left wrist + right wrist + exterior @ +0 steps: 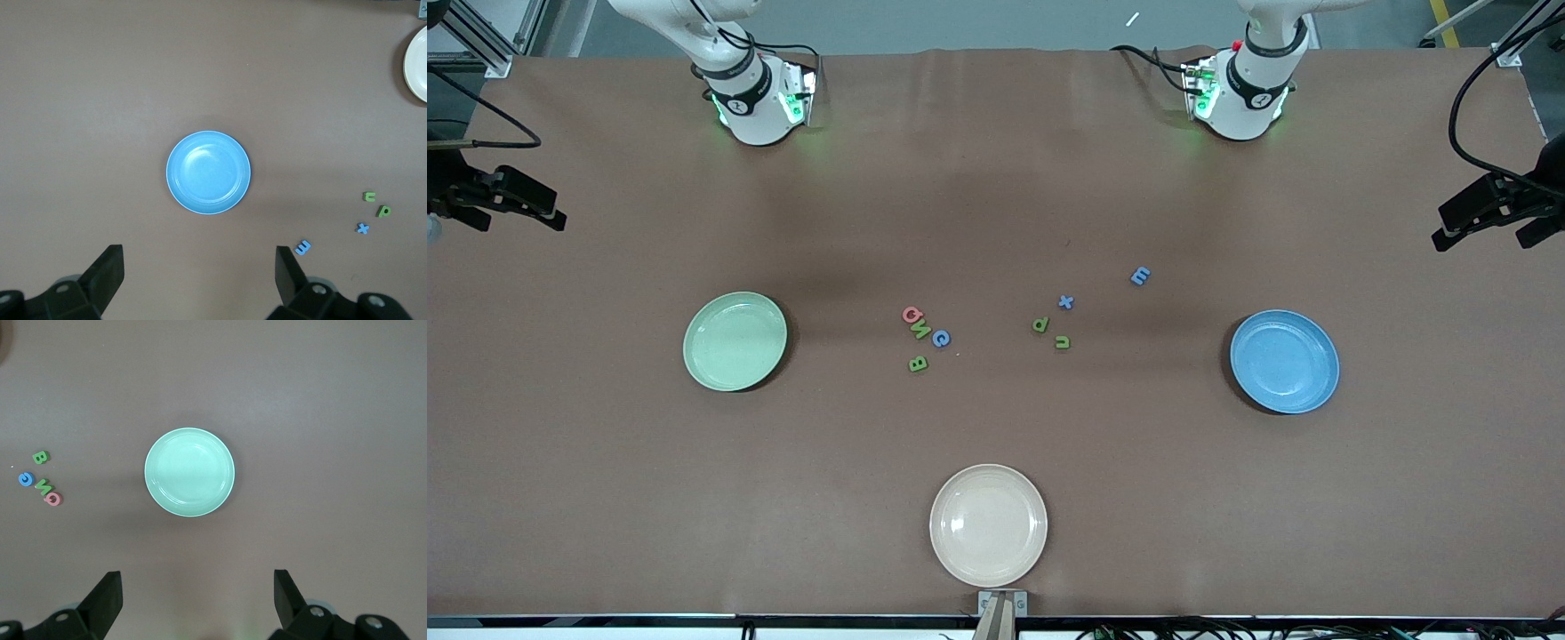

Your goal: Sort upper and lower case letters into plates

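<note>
My left gripper (200, 280) hangs spread wide over the blue plate (1284, 361) at its end of the table; my right gripper (198, 600) — equally released — over the mint green plate (735, 340). The letters (917, 332) lie mid-table between them — none plated.

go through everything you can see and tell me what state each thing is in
mint green plate: upright, empty.
blue plate: upright, empty.
cream plate: upright, empty.
letters: flat on the table, unsorted, none in a plate.
left end effector: open, holding nothing, over the blue plate.
right end effector: open, holding nothing, over the mint green plate.
</note>
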### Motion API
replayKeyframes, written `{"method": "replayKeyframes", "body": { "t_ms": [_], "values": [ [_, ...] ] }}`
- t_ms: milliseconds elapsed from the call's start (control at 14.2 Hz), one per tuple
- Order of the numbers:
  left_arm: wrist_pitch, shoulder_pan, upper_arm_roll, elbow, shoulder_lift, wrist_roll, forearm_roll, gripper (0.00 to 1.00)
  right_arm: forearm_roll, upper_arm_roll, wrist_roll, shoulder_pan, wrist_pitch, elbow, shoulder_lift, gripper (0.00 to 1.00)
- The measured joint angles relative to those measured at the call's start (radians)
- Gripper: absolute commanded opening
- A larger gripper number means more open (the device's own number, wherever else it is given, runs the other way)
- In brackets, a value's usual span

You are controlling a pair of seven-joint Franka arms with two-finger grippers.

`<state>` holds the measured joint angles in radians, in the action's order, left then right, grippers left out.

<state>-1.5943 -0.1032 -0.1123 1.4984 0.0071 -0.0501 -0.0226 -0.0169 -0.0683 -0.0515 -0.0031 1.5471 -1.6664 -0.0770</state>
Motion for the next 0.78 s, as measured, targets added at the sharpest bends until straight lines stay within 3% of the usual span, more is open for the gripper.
{"method": "replayKeyframes", "body": {
  "t_ms": [776],
  "values": [
    [0.055, 0.003, -0.005, 0.006, -0.002, -0.004, 0.0, 1.0, 0.0, -0.002, 0.0, 0.0, 0.0, -0.001, 0.0, 1.0]
  ]
}}
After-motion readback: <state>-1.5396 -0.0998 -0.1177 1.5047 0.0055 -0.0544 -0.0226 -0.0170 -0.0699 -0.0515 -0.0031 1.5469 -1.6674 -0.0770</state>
